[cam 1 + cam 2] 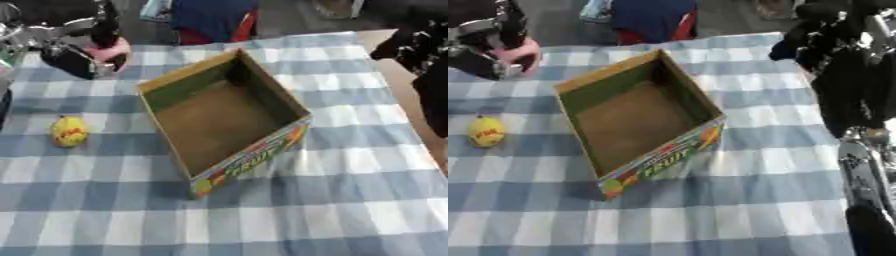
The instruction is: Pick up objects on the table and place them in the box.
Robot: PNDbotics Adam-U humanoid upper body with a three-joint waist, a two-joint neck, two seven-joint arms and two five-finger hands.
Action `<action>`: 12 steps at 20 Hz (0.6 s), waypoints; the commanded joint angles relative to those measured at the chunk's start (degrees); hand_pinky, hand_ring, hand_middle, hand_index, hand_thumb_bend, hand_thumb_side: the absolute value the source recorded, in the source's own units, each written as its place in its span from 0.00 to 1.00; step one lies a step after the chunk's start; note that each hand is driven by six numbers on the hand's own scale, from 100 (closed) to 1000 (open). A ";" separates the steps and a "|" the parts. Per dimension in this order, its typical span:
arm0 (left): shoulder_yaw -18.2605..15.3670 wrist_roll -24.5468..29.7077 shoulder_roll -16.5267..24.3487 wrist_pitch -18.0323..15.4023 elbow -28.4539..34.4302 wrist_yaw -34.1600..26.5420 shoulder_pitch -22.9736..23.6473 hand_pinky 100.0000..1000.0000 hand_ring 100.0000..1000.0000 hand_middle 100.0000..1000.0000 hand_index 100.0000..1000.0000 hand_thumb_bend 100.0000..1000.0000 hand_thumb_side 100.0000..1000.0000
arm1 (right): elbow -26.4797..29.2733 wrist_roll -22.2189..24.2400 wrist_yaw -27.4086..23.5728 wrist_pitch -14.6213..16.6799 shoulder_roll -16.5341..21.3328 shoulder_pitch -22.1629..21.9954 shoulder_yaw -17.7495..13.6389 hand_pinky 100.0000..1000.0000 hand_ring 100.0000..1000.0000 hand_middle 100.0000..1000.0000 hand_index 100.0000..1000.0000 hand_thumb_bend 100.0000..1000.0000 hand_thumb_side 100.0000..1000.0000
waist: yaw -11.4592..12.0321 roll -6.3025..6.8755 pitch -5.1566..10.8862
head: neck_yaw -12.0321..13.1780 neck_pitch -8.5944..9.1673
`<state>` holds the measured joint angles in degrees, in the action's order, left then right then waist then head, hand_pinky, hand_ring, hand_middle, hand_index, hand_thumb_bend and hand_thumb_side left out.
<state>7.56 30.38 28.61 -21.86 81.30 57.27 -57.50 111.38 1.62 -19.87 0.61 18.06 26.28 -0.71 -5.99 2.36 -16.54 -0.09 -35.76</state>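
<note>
A: Left eye view. Left hand (83,52) up at far left corner, fingers curled round a pink object (115,50). Looks like a hold, thumb side hidden.
B: Box (262,85)?
A: Open, empty, sitting on the checked tablecloth (350,200), to the right of that hand and nearer the robot. Long axis running diagonal, near-left to far-right; printed long wall facing the near side.
B: Anything else?
A: Yellow object (68,131), a ball, on the cloth nearer than the left hand, just left of the box, not touching. Round; no axis to call.

B: Right eye view?
A: Right hand (820,35) raised at far right, beyond the box's right wall. Dark mass only; fingers impossible to read.
B: Risks?
A: Pink object still outside the rim: early release drops it on cloth behind the far-left corner. Low carry clips the far-left wall, skews the box. Round yellow one likely to roll if nudged.
</note>
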 commanded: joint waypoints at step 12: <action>-1.00 -10.11 -6.03 1.88 -2.96 11.54 -1.98 0.00 0.35 0.24 0.27 0.00 0.05 | 1.55 -6.50 -1.36 -0.96 -1.21 2.20 0.13 0.57 0.54 0.50 0.70 0.00 1.00 | -2.01 -0.39 1.39 | 1.44 -0.40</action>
<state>7.40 20.95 22.30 -20.06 78.26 68.64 -57.97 111.60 -4.00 -20.85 -0.31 16.49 27.57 -0.33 -8.01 2.26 -16.50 1.03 -35.81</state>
